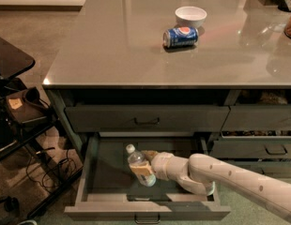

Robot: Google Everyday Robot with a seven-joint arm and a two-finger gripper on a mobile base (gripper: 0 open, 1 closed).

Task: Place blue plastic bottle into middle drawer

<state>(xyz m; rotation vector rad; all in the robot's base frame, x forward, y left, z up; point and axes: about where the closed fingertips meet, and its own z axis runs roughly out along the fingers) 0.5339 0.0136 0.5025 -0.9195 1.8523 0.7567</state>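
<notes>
The blue plastic bottle (pixel 139 165), clear with a white cap, is tilted with its cap up and to the left, inside the open middle drawer (pixel 89 172). My gripper (pixel 144 167) reaches in from the right on a white arm and is shut on the bottle's labelled body. The bottle's lower end is close to the drawer's dark flat bottom; I cannot tell whether it touches. The drawer's front panel with a small bar handle (pixel 146 217) is at the bottom of the view.
A blue Pepsi can (pixel 180 36) lies on its side on the grey countertop (pixel 112 41), next to a white bowl (pixel 190 16). A closed drawer (pixel 145 118) is above the open one, narrower drawers (pixel 258 149) at right. A black stand with cables (pixel 19 121) is at left.
</notes>
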